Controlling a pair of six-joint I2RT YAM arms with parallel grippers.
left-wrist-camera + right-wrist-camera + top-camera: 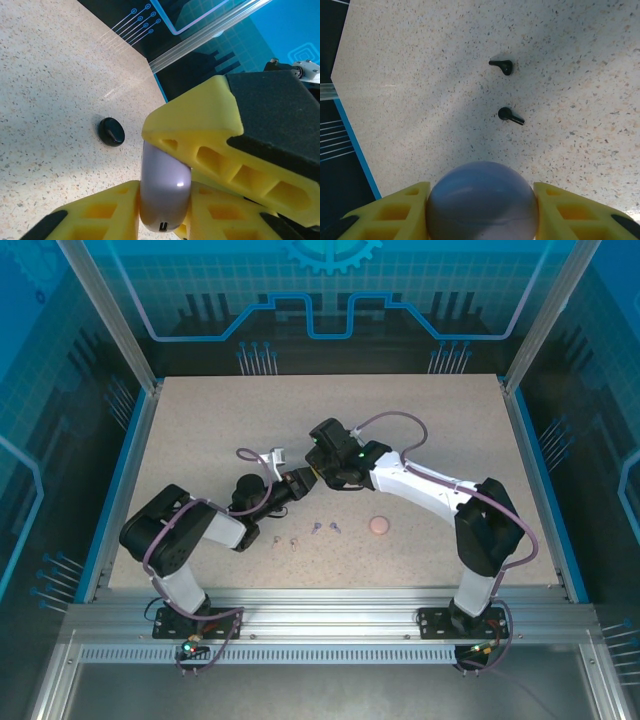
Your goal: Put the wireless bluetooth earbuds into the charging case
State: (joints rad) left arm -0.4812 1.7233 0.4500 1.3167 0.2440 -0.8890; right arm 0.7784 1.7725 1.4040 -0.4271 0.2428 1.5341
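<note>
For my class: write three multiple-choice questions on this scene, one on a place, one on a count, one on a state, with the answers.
1. Where is the pink round case? A on the table, right of the lavender earbuds; B in a gripper; C against the far edge.
2. How many black earbuds lie in the right wrist view? A one; B two; C four.
3. The lavender case is: A lying on the table; B clamped between jaws; C stacked on the pink case.
Answers: 1 A, it lies just right of them; 2 B, two stemmed buds show; 3 B, the left gripper and right gripper both clamp it.
</note>
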